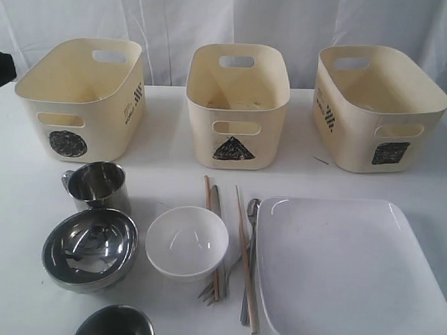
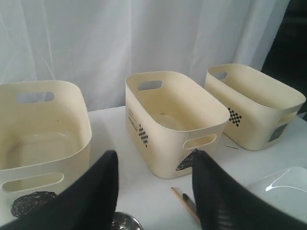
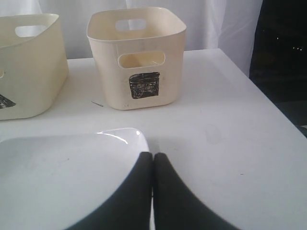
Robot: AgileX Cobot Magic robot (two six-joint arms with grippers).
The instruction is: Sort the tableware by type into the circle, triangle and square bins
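Three cream bins stand in a row at the back: circle bin (image 1: 83, 85), triangle bin (image 1: 237, 102), square bin (image 1: 376, 107). In front lie a steel mug (image 1: 98, 185), a steel bowl (image 1: 91, 247), a second steel mug (image 1: 115, 325), a white round bowl (image 1: 186, 242), wooden chopsticks (image 1: 246, 264), a knife (image 1: 216, 204), fork tines (image 1: 204, 292), a spoon (image 1: 253, 213) and the white square plate (image 1: 352, 271). My left gripper (image 2: 154, 153) hangs open and empty above the table, facing the triangle bin (image 2: 172, 120). My right gripper (image 3: 152, 154) is shut on nothing, at the plate's (image 3: 62, 177) corner, facing the square bin (image 3: 139, 57).
Neither gripper shows in the exterior view. A thin dark sliver (image 1: 321, 160) lies on the white table between the triangle and square bins. A white curtain hangs behind the bins. The table's right edge (image 3: 268, 103) drops into dark space.
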